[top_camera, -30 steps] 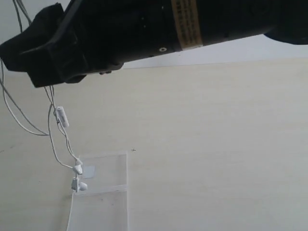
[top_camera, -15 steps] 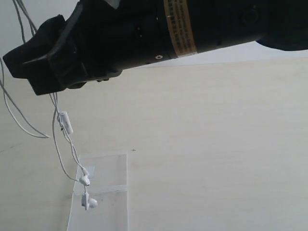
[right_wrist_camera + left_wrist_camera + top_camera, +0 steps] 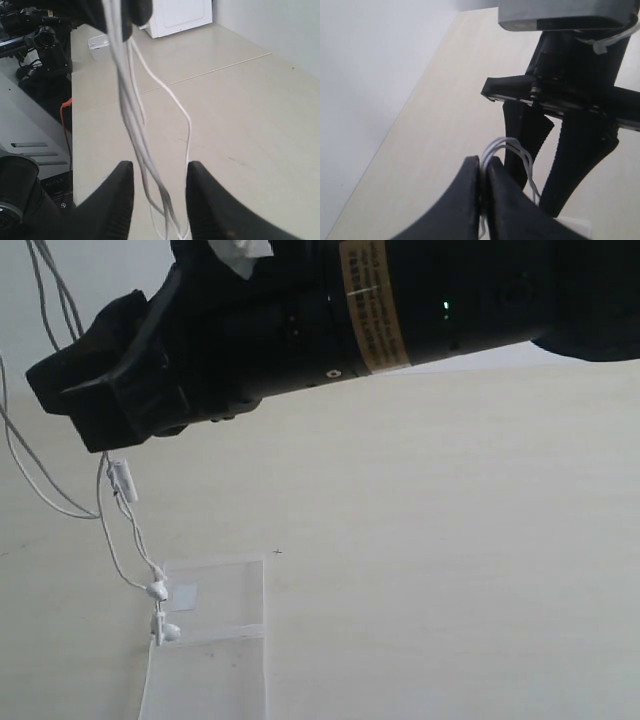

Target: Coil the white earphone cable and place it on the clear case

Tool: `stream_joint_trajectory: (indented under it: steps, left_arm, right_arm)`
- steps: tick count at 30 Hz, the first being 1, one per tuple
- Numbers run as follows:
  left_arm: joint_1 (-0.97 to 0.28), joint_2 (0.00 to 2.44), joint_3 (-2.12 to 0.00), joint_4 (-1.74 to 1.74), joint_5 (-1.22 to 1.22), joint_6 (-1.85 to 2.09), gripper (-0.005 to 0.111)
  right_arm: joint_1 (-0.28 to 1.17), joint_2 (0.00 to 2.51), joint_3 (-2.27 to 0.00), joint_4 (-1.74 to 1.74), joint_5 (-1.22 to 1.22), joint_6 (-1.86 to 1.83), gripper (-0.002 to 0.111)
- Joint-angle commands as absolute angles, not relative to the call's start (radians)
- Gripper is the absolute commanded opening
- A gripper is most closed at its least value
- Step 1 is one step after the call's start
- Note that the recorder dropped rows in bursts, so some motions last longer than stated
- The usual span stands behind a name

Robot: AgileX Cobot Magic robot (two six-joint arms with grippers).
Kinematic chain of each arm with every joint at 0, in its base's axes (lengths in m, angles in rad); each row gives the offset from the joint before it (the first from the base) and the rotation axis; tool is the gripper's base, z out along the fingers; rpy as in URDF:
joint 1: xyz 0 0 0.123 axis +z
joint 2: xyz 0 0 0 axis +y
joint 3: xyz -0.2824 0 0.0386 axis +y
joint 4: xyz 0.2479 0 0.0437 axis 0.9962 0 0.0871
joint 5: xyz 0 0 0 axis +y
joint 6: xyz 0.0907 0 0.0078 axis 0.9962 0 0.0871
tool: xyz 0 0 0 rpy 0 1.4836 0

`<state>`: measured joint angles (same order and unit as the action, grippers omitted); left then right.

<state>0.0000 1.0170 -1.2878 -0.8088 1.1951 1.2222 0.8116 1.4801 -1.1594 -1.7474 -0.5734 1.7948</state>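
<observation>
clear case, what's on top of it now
Two earbuds of the white earphone cable show over the left edge of the clear case, beside a whitish square patch. Whether they rest on it or dangle above cannot be told. Its lower end is cropped.

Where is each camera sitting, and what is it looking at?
Exterior: off the arms; looks down on the table, case and dangling cable; a black arm fills its top.
Left wrist: on the left arm, looking past the left gripper, shut on the cable, towards the right gripper.
Right wrist: on the right arm, looking between the open right gripper's fingers at the hanging cable.
Shared: both wrist views show the cable and both grippers.
</observation>
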Motion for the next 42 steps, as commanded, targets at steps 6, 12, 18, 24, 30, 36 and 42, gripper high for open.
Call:
stream_joint_trajectory:
  steps: [6,12,18,24,30,36,42]
  left_arm:
    - [-0.002,1.011,-1.284,-0.822,1.179,1.225,0.0]
    - [-0.002,1.011,-1.284,-0.822,1.179,1.225,0.0]
    - [-0.002,1.011,-1.284,-0.822,1.177,1.225,0.0]
    - [-0.002,1.011,-1.284,-0.736,1.186,1.195,0.0]
    - [-0.002,1.011,-1.284,-0.655,1.221,1.167,0.0]
    - [-0.002,1.011,-1.284,-0.619,1.221,1.139,0.0]
    - [-0.002,1.011,-1.284,-0.601,1.221,1.12,0.0]
  right_arm:
    - [0.806,1.48,-1.157,-1.744,-0.552,1.772,0.016]
    - [0.806,1.48,-1.157,-1.744,-0.552,1.772,0.016]
    - [0.806,1.48,-1.157,-1.744,-0.552,1.754,0.0]
    - [0.806,1.445,-1.152,-1.744,-0.493,1.754,0.0]
    - [0.806,1.414,-1.182,-1.744,-0.465,1.754,0.0]
    - [0.803,1.39,-1.206,-1.744,-0.473,1.762,0.0]
    - [0.799,1.359,-1.217,-1.744,-0.466,1.776,0.0]
